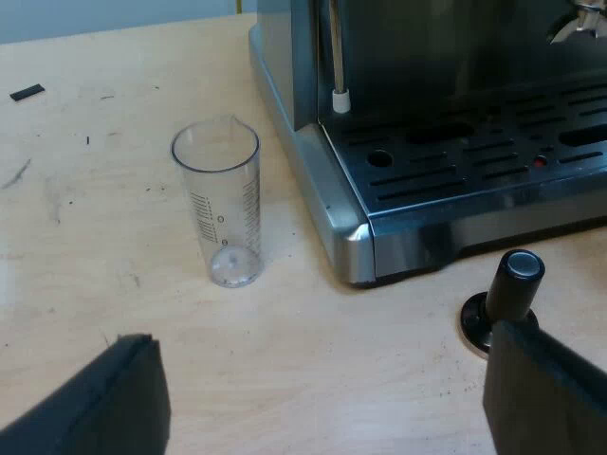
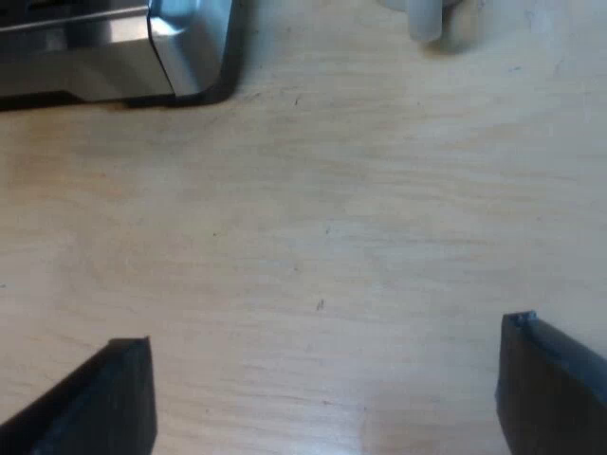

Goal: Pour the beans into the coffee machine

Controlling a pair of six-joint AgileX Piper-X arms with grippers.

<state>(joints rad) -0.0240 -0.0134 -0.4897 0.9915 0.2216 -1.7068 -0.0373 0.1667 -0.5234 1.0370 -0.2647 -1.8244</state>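
My left fingers [image 1: 104,403] are spread wide and hold nothing, low over the table [image 1: 76,190] before the espresso machine [image 1: 427,142]. The measuring glass [image 1: 218,204] stands upright and empty just beside the machine's corner, and a black-knobbed tamper [image 1: 507,294] stands near its drip tray. My right fingers [image 2: 95,408] also gape empty, near the machine's corner.

My right tool [image 2: 324,332], fingers spread wide, over the wooden counter [image 2: 313,190]; beyond it, the espresso machine [image 2: 185,43] and a pale object [image 2: 424,19].
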